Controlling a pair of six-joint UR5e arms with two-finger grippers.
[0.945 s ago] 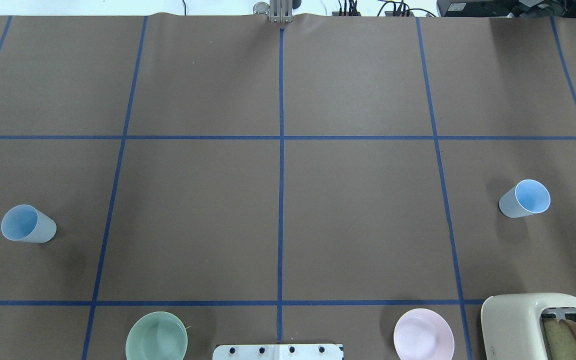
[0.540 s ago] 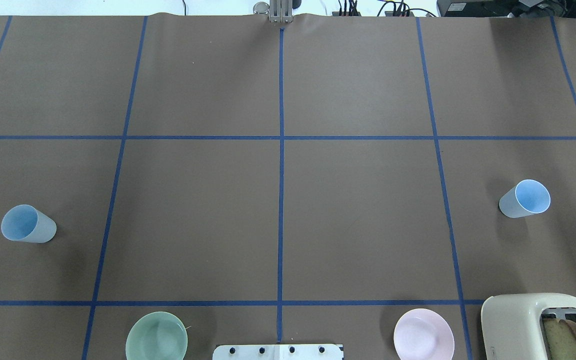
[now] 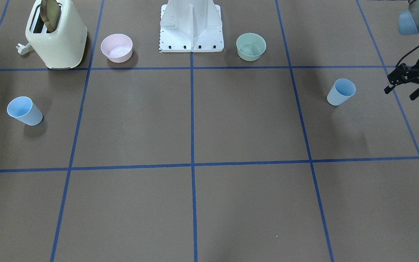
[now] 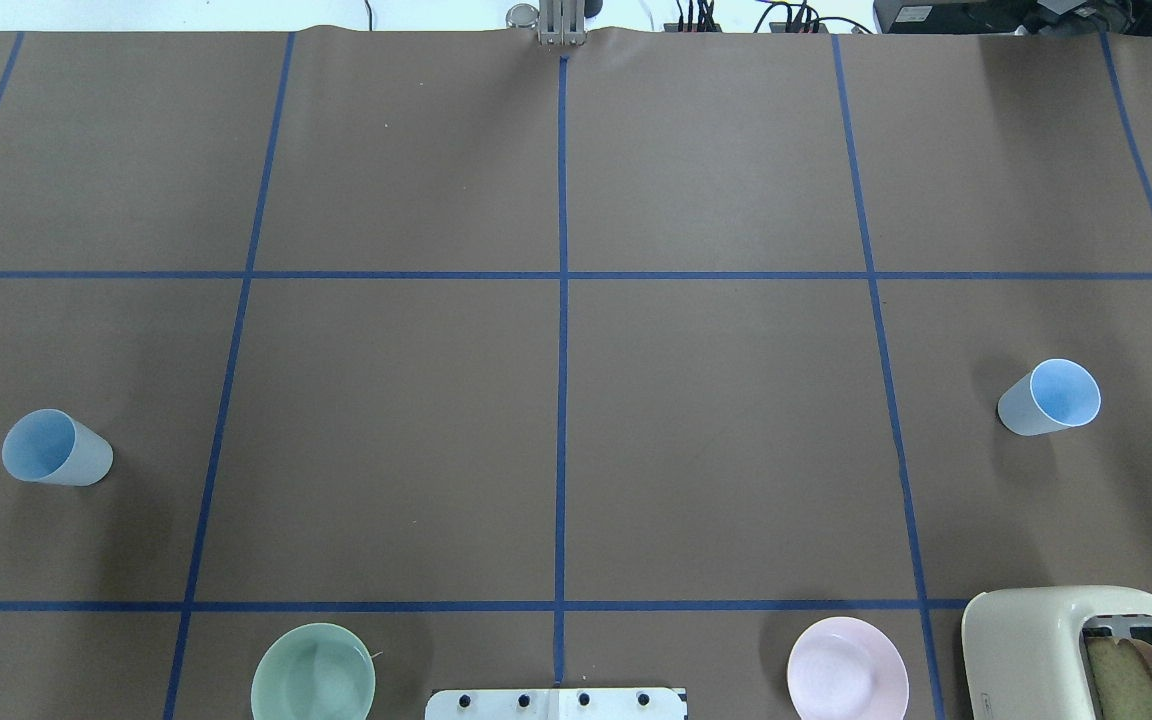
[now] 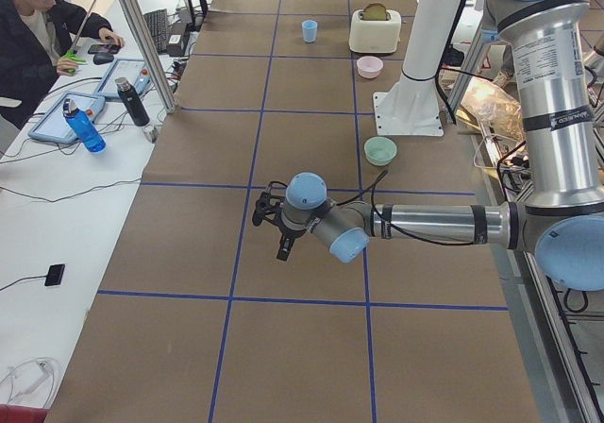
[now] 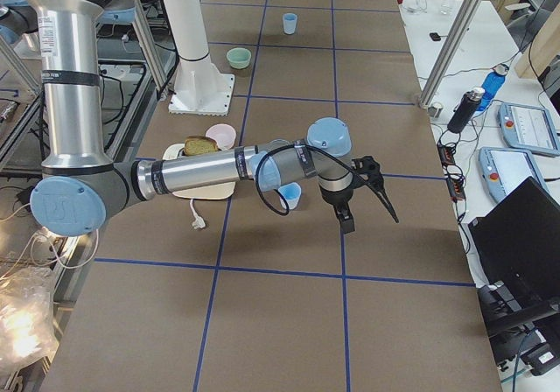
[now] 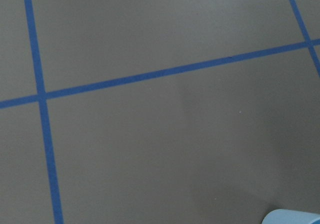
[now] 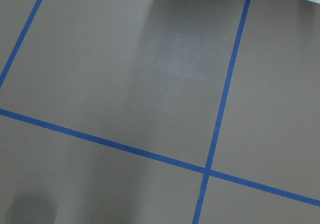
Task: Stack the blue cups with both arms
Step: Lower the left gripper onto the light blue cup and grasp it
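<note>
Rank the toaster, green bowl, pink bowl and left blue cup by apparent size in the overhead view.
1. Toaster, largest, though partly cropped.
2. Green bowl and pink bowl: look alike, both cut off by the frame edge.
3. Left blue cup, smallest.

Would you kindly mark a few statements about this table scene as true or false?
The blue cups are stacked. False: the left-side blue cup and the right-side blue cup stand apart, near opposite ends of the table.
A bread slice sits in the toaster. True.
The left gripper holds a cup. False: it is open and empty.
The pink bowl stands beside the toaster. True.
</note>
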